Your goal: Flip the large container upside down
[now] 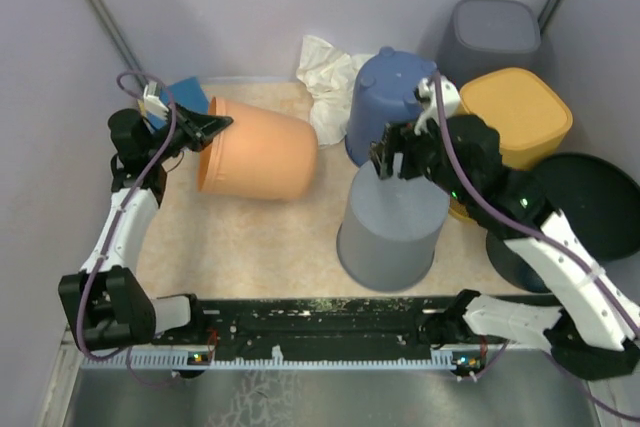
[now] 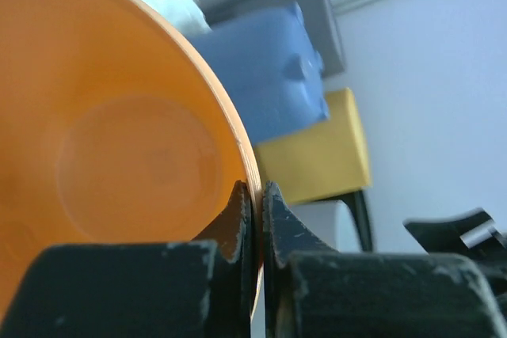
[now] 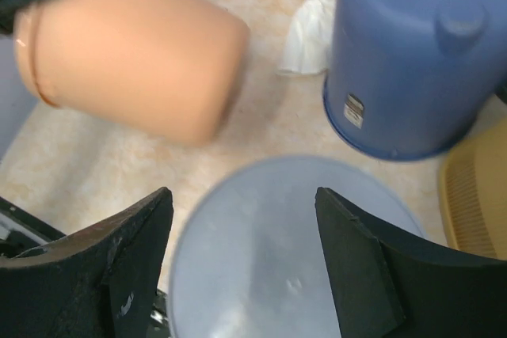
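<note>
**Figure.** The orange container [image 1: 262, 153] lies on its side to the left of the grey bin [image 1: 392, 232]. Its long axis runs left–right, with the mouth facing away from the bin. The left gripper [image 1: 212, 127] is the nearer, its jaws pinching the container's rim. The right gripper [image 1: 385, 159] hovers over the bin, jaws spread.

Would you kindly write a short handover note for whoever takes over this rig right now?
Left hand: shut on the rim of the orange container.
Right hand: open, holding nothing, above the grey container, which stands bottom-up.
The orange container is on its side, mouth toward the left arm, base toward the blue container.
Done: rim gripped, container halfway over.
Left: bring its mouth down flat so the base faces up, then release.
</note>
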